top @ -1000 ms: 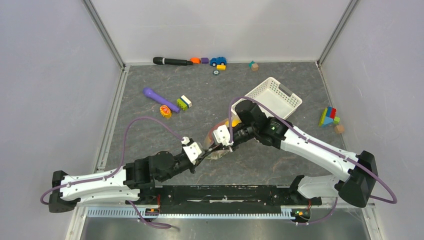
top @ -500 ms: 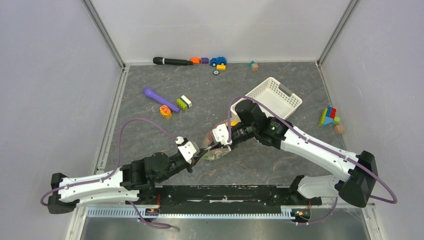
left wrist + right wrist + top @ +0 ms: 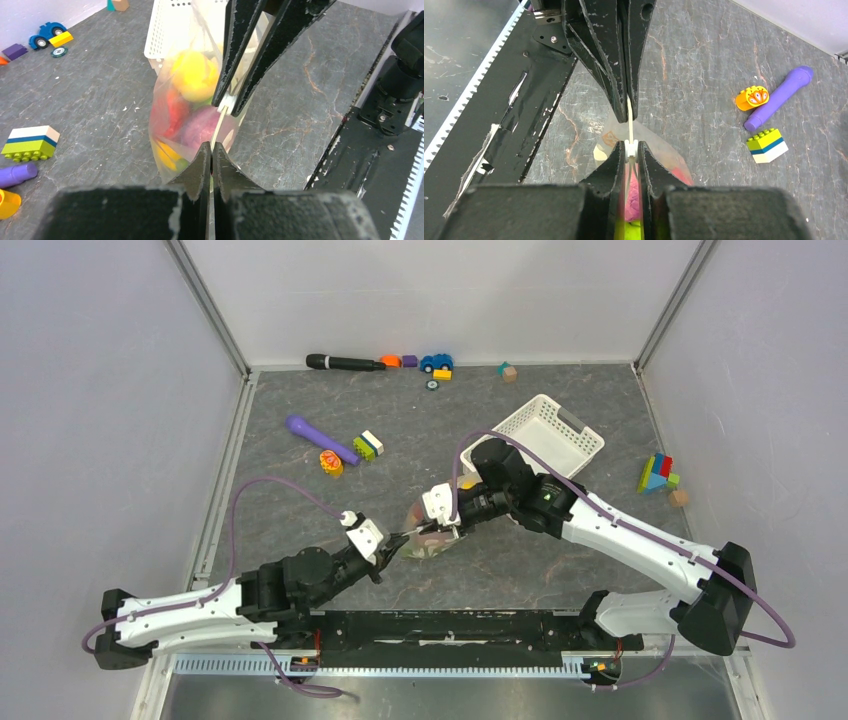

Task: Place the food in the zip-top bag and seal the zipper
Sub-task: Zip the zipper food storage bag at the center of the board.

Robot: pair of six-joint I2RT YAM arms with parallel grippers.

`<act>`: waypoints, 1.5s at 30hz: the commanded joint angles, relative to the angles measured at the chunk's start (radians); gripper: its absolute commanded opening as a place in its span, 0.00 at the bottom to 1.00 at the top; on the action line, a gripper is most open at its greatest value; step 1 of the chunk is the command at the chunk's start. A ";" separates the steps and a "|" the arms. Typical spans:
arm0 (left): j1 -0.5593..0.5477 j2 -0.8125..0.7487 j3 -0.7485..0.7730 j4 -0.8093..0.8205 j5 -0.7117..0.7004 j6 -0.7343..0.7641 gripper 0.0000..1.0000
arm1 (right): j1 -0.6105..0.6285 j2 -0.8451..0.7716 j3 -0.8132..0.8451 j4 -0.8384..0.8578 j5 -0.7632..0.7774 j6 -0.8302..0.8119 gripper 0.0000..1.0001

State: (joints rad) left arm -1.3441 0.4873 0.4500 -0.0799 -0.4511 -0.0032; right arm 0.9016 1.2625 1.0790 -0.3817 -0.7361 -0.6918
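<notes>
The zip-top bag (image 3: 428,538) hangs stretched between my two grippers above the mat, with the food inside. In the left wrist view the bag (image 3: 172,145) shows a yellow fruit (image 3: 195,75), a red piece (image 3: 172,112) and the purple onion (image 3: 200,129). My left gripper (image 3: 211,148) is shut on the zipper (image 3: 219,131) at the bag's near end; it shows from above too (image 3: 393,542). My right gripper (image 3: 630,148) is shut on the zipper's white slider (image 3: 630,146), with the strip (image 3: 629,122) running to the left fingers (image 3: 616,75). From above the right gripper (image 3: 447,528) is over the bag.
A white lattice basket (image 3: 548,435) stands behind the right arm. A purple handle (image 3: 320,440), a building block (image 3: 368,446) and an orange-yellow toy (image 3: 330,464) lie at the left. Blocks (image 3: 658,475) lie at the right, a toy car (image 3: 436,362) at the back. The black base rail (image 3: 440,625) is near.
My left gripper has drawn back to the left towards its base, still shut on the bag's edge. The bag has shifted slightly left. The right gripper has barely moved.
</notes>
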 commanded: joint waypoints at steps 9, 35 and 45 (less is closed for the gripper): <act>-0.006 -0.095 -0.030 0.069 -0.145 -0.071 0.02 | -0.008 -0.027 0.028 -0.026 0.120 0.028 0.00; -0.005 0.049 0.065 0.071 -0.559 -0.274 0.02 | -0.016 -0.050 -0.044 0.072 0.333 0.139 0.01; -0.005 0.060 0.084 0.045 -0.644 -0.304 0.02 | -0.026 -0.053 -0.055 0.072 0.415 0.157 0.01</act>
State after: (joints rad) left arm -1.3506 0.5678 0.4824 -0.0597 -0.9344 -0.2504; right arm 0.8948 1.2377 1.0481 -0.2844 -0.4168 -0.5560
